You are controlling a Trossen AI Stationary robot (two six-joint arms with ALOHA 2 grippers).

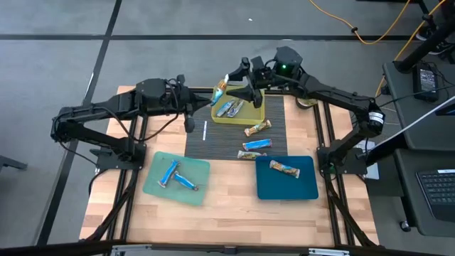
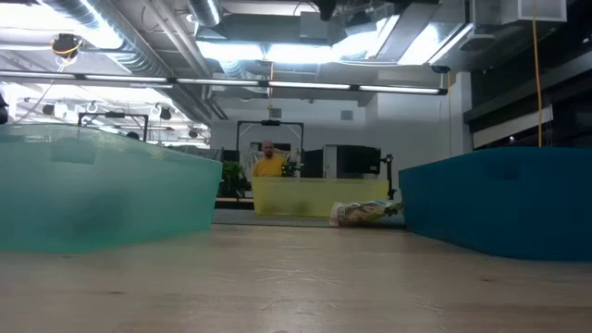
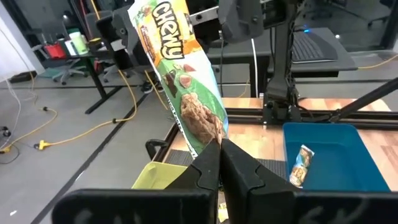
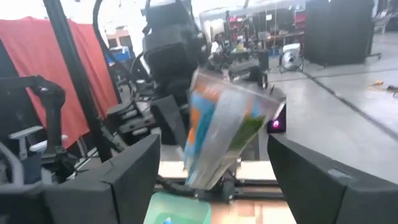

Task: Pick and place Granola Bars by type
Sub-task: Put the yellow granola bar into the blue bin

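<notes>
My left gripper [image 1: 215, 97] [image 3: 219, 144] is shut on a green-and-white "Chewy" granola bar [image 1: 221, 87] [image 3: 184, 81], raised above the yellow tray's [image 1: 254, 114] left end. My right gripper [image 1: 247, 78] [image 4: 214, 144] is open and faces that bar [image 4: 222, 134] from the right; its fingers stand on either side without touching. Other bars lie in the yellow tray [image 1: 231, 108] and on the dark mat [image 1: 257, 129] [image 1: 254, 146] [image 1: 250, 155]. One lies in the blue tray [image 1: 284, 168] [image 3: 301, 165]. Two blue ones rest in the green tray [image 1: 170, 173] [image 1: 189, 184]. My left gripper pinches the bar's lower end [image 3: 210, 135] between its two fingers. The bar is lifted clear and stands up from the fingertips, leaning a little, with its free end uppermost.
The green tray [image 1: 153, 186] [image 2: 111, 194] sits near-left and the blue tray [image 1: 302, 188] [image 2: 499, 199] near-right. A thin white stick [image 1: 204, 130] lies at the mat's left edge. In the low view the yellow tray [image 2: 314, 196] shows between them, a person behind it.
</notes>
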